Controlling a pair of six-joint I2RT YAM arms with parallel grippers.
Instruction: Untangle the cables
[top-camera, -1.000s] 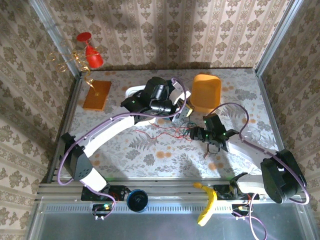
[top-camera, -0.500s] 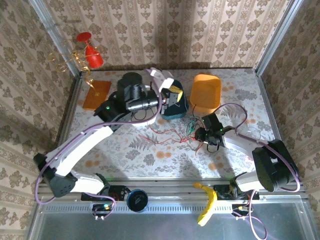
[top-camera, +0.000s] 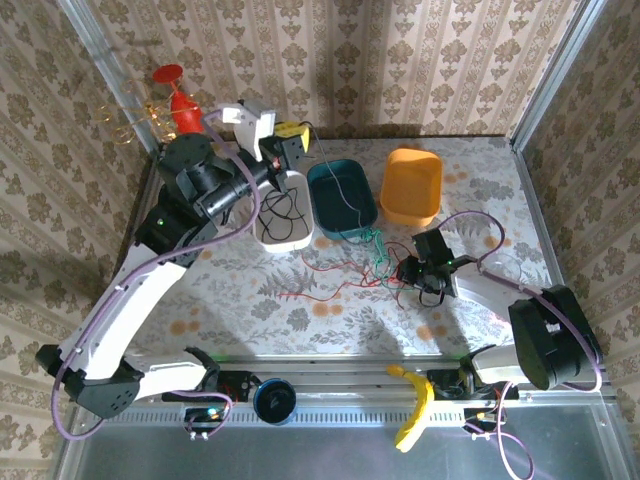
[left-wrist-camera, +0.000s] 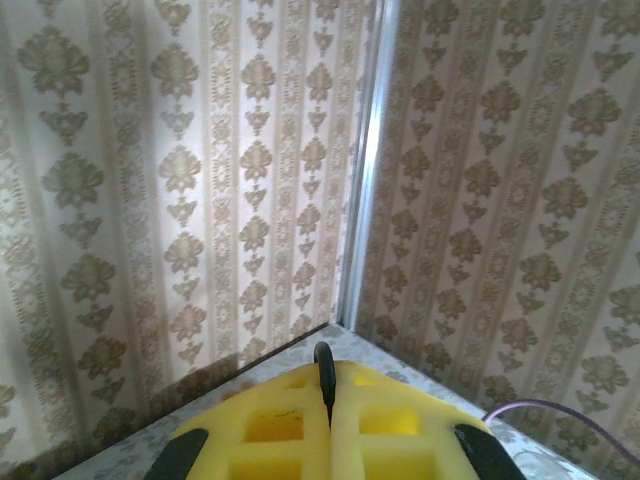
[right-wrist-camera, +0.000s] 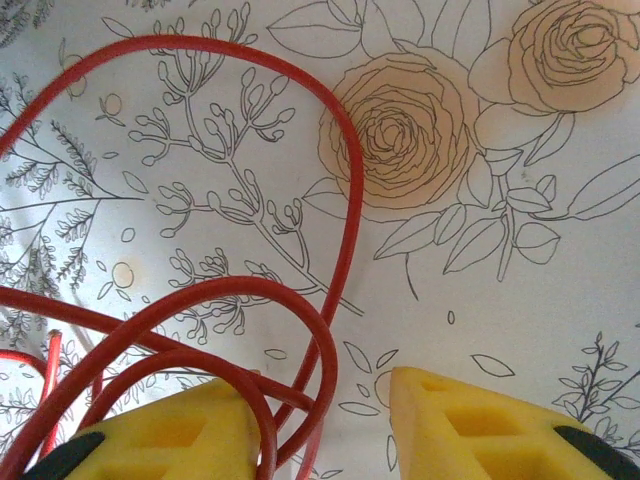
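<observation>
My left gripper (top-camera: 291, 135) is raised high near the back wall, shut on the black cable (left-wrist-camera: 323, 358), which sticks out between its yellow fingers (left-wrist-camera: 400, 420). The black cable (top-camera: 284, 208) hangs down over the teal bin. The green cable (top-camera: 379, 248) runs from the teal bin (top-camera: 318, 205) to a bunch on the table. The red cable (top-camera: 325, 268) sprawls across the table's middle. My right gripper (top-camera: 413, 270) is low at the table, open. Loops of the red cable (right-wrist-camera: 330, 200) lie between its fingers, against the left fingertip (right-wrist-camera: 215, 410); the right fingertip (right-wrist-camera: 440, 405) stands apart.
An orange bin (top-camera: 412, 185) stands right of the teal bin. A red glass (top-camera: 182, 108) stands at the back left corner. A banana (top-camera: 415, 405) and a dark round object (top-camera: 272, 400) lie on the front rail. Wallpapered walls close in the table.
My left arm has lifted and swung back and left with the black cable, from the table's middle to high near the back wall. My right gripper's jaws have narrowed around the red cable.
</observation>
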